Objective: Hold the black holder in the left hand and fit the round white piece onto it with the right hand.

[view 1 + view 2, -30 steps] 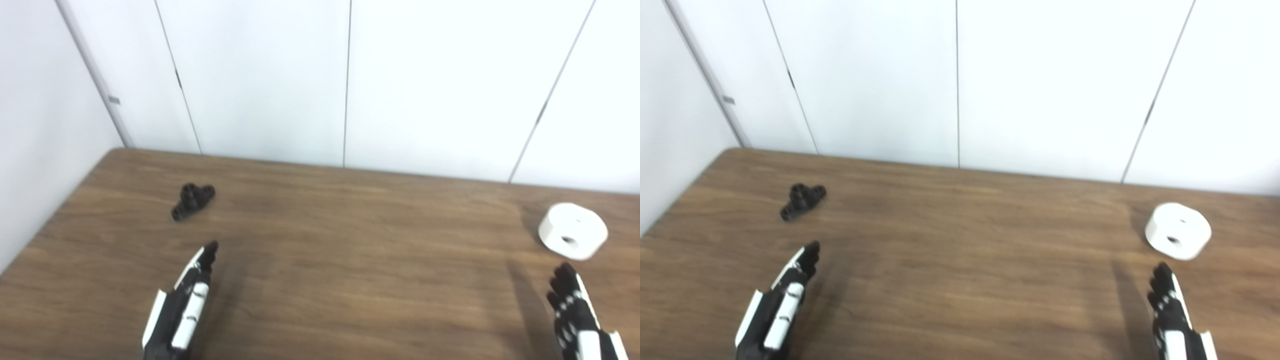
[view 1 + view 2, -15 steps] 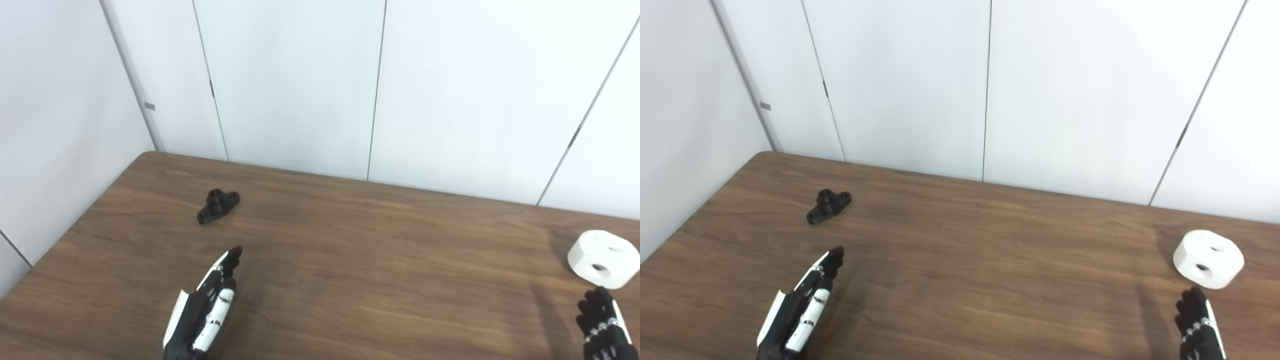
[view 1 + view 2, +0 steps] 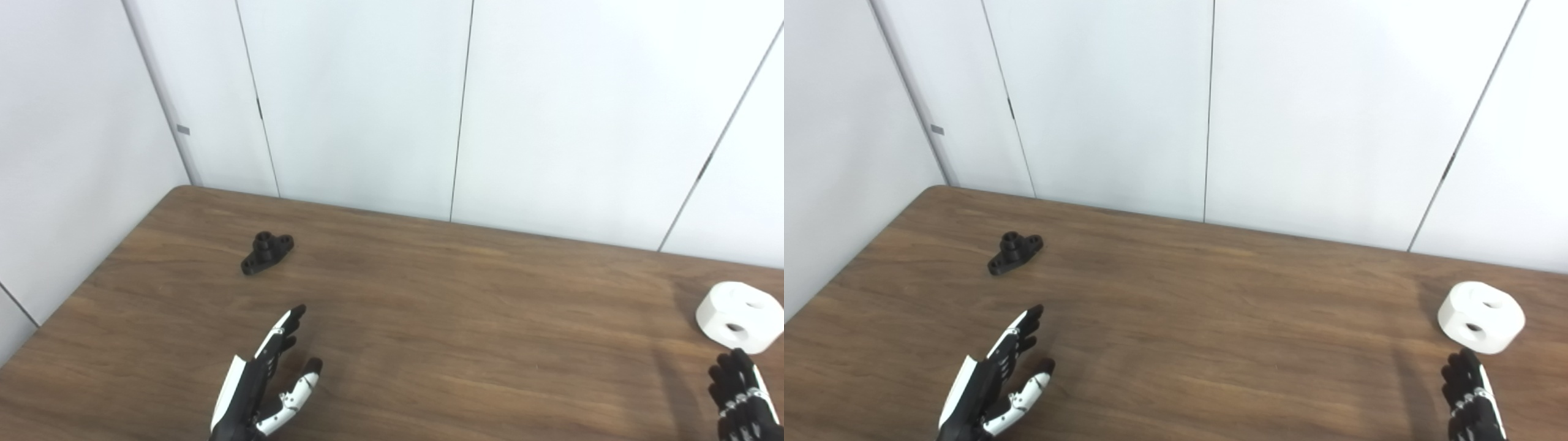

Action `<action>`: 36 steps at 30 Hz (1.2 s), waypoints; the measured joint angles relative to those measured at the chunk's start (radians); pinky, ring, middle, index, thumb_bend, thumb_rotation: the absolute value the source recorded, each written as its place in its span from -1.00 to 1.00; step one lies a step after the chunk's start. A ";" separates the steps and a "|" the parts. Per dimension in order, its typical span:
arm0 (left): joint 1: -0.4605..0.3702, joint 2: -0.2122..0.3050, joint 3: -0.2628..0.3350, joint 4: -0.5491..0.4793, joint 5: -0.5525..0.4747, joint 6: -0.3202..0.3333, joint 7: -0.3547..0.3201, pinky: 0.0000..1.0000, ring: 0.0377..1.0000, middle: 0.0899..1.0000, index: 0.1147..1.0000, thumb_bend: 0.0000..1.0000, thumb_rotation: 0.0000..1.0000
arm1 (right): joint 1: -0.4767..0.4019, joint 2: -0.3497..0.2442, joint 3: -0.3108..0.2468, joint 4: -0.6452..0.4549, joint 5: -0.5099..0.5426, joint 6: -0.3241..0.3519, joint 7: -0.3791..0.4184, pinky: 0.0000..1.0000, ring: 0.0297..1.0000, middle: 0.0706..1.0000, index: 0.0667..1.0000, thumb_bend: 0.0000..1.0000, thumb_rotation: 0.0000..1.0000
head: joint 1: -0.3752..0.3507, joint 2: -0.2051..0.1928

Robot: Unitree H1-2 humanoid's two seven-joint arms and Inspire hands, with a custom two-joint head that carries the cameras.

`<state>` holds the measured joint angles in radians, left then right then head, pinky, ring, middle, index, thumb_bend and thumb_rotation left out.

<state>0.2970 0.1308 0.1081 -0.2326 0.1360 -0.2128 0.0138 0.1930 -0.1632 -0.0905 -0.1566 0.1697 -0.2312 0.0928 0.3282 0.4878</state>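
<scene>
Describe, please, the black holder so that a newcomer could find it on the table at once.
On the brown wooden table, look toward its far left corner, near the white wall panels. The black holder lies there alone, beyond the open left hand. It is small and dark with a raised round hub, unlike the larger round white piece at the right edge.

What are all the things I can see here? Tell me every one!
Table: one, brown wood, fills the lower half of the view.
Wall panels: several, white, standing behind the table.
Black holder: one, black, lying on the table's far left part, nothing touching it.
Round white piece: one, white with two holes showing, lying near the table's right edge, nothing holding it.
Left hand: one, black and white, open with fingers spread, near the front left, short of the holder.
Right hand: one, black and white, open, at the bottom right corner, just short of the white piece.
</scene>
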 measured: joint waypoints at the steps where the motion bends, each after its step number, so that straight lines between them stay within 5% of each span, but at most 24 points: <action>1: -0.001 0.000 -0.001 -0.002 0.000 0.002 0.005 0.79 0.88 0.91 0.84 0.14 -0.70 | 0.000 0.000 0.000 -0.001 -0.002 0.003 0.000 1.00 0.94 0.93 0.93 0.34 0.97 | 0.000 0.000; 7: -0.015 0.006 -0.004 -0.026 0.028 0.084 0.017 0.88 0.93 0.93 0.83 0.35 -0.73 | 0.001 0.000 -0.002 -0.002 -0.004 0.006 0.000 1.00 0.94 0.93 0.96 0.41 0.92 | -0.009 0.005; 12: -0.087 0.021 0.028 -0.048 0.181 0.149 0.055 0.85 0.88 0.86 0.75 0.56 -0.66 | 0.006 -0.004 -0.003 -0.005 -0.005 0.012 0.002 1.00 0.94 0.93 0.98 0.35 0.91 | -0.014 0.012; 20: -0.176 0.108 0.048 -0.084 0.348 0.253 0.049 0.98 0.97 0.87 0.76 0.69 -0.35 | 0.008 -0.004 -0.002 -0.012 -0.014 0.031 0.003 1.00 0.96 0.95 1.00 0.28 0.92 | -0.002 0.020; 36: -0.321 0.203 0.066 0.041 0.471 0.353 0.061 1.00 0.95 0.85 0.72 0.75 -0.23 | 0.011 -0.012 0.003 -0.016 -0.020 0.046 0.024 1.00 1.00 0.97 1.00 0.30 0.95 | 0.008 0.035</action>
<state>-0.0243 0.3342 0.1740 -0.1918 0.6066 0.1406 0.0748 0.2038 -0.1753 -0.0877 -0.1727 0.1494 -0.1847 0.1168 0.3359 0.5231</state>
